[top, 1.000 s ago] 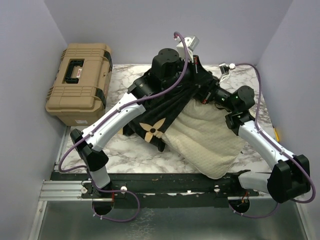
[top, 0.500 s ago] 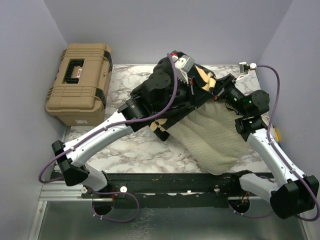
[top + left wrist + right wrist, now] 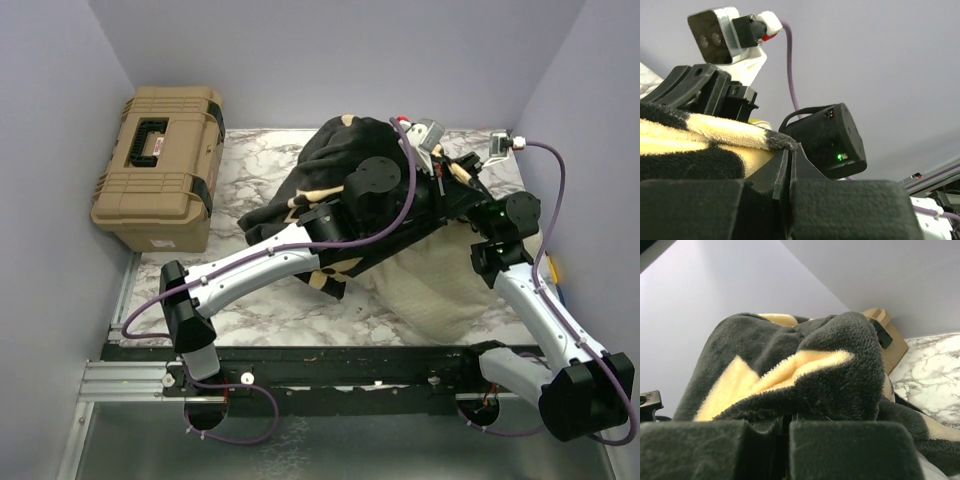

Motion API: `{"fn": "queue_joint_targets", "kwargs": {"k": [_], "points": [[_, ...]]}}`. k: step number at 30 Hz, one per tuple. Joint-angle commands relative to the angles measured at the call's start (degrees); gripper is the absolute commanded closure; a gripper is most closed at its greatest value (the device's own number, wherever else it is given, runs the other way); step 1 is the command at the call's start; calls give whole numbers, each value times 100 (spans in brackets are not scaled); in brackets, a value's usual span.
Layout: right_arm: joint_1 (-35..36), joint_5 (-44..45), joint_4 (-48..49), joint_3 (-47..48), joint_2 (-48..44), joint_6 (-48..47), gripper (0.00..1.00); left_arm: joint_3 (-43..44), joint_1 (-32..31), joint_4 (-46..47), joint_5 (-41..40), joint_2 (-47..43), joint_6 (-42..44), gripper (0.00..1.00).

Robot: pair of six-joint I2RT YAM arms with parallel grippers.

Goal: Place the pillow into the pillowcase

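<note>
The black plush pillowcase [image 3: 335,160] with tan flower motifs is bunched up high at the back centre and drapes over the upper part of the cream quilted pillow [image 3: 440,290]. The pillow's lower end sticks out toward the front right. My left gripper [image 3: 789,150] is shut on a fold of the pillowcase [image 3: 695,150]. My right gripper [image 3: 788,419] is shut on the pillowcase's plush edge [image 3: 800,365] too. Both wrists meet close together at the back right, above the pillow.
A tan hard toolbox [image 3: 160,165] stands at the back left, also seen beyond the fabric [image 3: 887,337]. The marble table top [image 3: 270,300] shows in front of the pillowcase. Purple walls close in on three sides, the right one near my right arm [image 3: 530,300].
Both wrists have swung to the right with the pillowcase edge. The fabric now bulges higher at the back centre and covers more of the pillow.
</note>
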Motion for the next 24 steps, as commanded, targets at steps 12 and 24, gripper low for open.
{"fn": "queue_joint_targets", "kwargs": {"k": [12, 24], "points": [[-103, 431, -176, 46, 1241, 35, 100, -837, 43, -2347, -1275, -749, -67, 89], [-1168, -266, -2313, 734, 2659, -1080, 94, -1081, 1236, -3336, -1136, -1636, 325, 1]]}}
